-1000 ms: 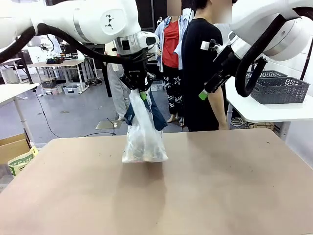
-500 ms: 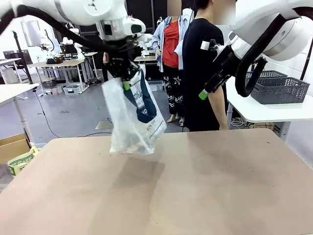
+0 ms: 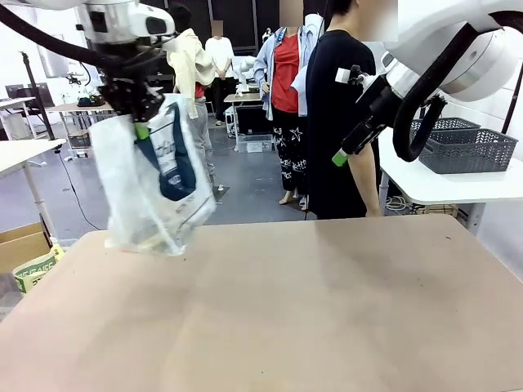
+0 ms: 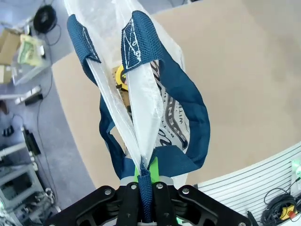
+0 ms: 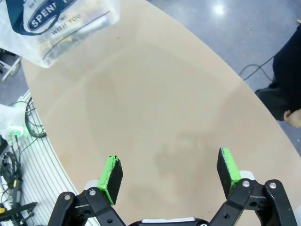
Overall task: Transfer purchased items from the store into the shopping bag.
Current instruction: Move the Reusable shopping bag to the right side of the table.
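Observation:
My left gripper [image 3: 140, 124] is shut on a navy strap handle of the shopping bag [image 3: 154, 184]. The frosted bag hangs tilted over the table's far left edge. In the left wrist view the gripper [image 4: 145, 182] pinches the strap, and the bag [image 4: 155, 94] dangles below it. Purchased items show dimly at the bag's bottom [image 3: 151, 237], with a yellow one [image 4: 120, 77] visible inside. My right gripper [image 3: 341, 153] is raised at the far right, open and holding nothing [image 5: 169, 172]. Dark grey lattice baskets [image 3: 466, 147] sit on a side table; whether one is the store I cannot tell.
A person in black [image 3: 335, 122] stands at the far side of the tan table [image 3: 327, 310], with a hand [image 5: 294, 117] near its edge. Other people stand behind. A cardboard box [image 3: 23, 245] sits on the floor at left.
My left arm has lifted the bag off the table and carried it from the middle to the left, and it now swings tilted. The right arm has not moved.

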Available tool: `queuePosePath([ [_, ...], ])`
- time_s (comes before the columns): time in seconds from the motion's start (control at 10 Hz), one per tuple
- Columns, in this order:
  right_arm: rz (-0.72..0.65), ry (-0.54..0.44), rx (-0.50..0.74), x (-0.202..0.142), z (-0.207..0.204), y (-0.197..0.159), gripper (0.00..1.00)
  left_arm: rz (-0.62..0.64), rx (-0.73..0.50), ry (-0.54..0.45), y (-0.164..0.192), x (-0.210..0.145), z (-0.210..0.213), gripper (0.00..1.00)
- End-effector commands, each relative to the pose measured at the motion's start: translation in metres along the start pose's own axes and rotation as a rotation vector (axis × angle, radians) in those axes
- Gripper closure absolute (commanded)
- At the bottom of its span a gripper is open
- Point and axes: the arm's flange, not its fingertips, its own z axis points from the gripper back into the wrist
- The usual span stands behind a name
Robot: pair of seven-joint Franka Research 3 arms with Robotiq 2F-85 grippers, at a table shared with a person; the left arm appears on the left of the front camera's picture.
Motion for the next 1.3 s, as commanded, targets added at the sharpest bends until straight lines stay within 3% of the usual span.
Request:
queuePosePath([
  [0.0,-0.012,0.014,-0.009,0.001,0.0,0.002,0.0,0.041,-0.029,0.019,0.027,-0.025,-0.004,1.0],
  [0.4,-0.012,0.014,-0.009,0.001,0.0,0.002,0.0,0.091,-0.078,0.011,0.067,-0.06,-0.021,1.0],
  [0.5,-0.012,0.014,-0.009,0.001,0.0,0.002,0.0,0.107,-0.041,0.067,0.057,-0.038,-0.021,1.0],
  [0.9,-0.012,0.014,-0.009,0.001,0.0,0.002,0.0,0.099,-0.057,0.084,0.056,-0.043,-0.033,1.0],
  [1.0,-0.012,0.014,-0.009,0.001,0.0,0.002,0.0,0.05,-0.073,0.095,0.067,-0.039,-0.048,1.0],
  [1.2,-0.012,0.014,-0.009,0.001,0.0,0.002,0.0,0.088,-0.05,0.059,0.095,-0.037,-0.057,1.0],
])
